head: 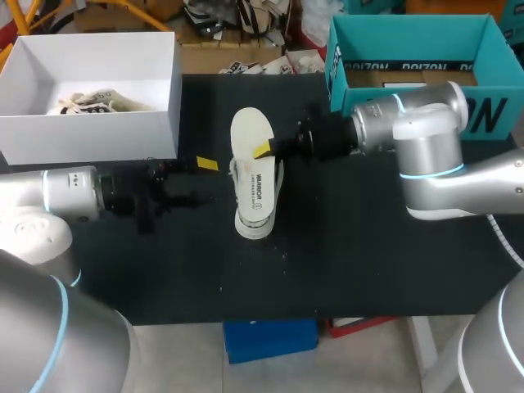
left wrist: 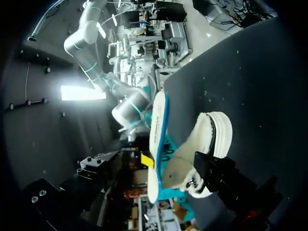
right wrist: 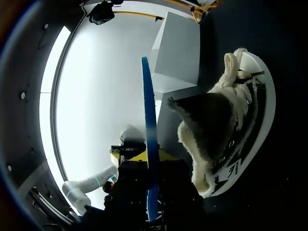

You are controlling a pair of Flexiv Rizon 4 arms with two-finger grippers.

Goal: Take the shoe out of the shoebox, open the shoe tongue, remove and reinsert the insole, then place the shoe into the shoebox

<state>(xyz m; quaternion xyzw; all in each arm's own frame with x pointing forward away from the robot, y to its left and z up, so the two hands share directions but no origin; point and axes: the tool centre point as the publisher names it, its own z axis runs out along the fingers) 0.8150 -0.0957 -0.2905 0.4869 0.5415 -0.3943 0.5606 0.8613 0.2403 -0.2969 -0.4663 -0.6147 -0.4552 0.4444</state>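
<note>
A cream shoe (head: 260,223) lies on the black table (head: 368,262), at its middle. Over it hangs its white insole (head: 249,135), blue underneath, with my right gripper (head: 264,151) shut on its edge from the right. In the right wrist view the insole (right wrist: 149,125) runs edge-on between the yellow tips (right wrist: 126,156), and the shoe (right wrist: 219,130) lies beside it. My left gripper (head: 201,177) stands open just left of the shoe, holding nothing. The left wrist view has the insole (left wrist: 158,139) and the shoe (left wrist: 209,139) straight ahead. The white shoebox (head: 168,90) sits at the back left.
A second cream shoe (head: 94,101) lies inside the white shoebox. A teal box (head: 409,37) stands at the back right, behind my right arm. Bare black table stretches in front of the shoe.
</note>
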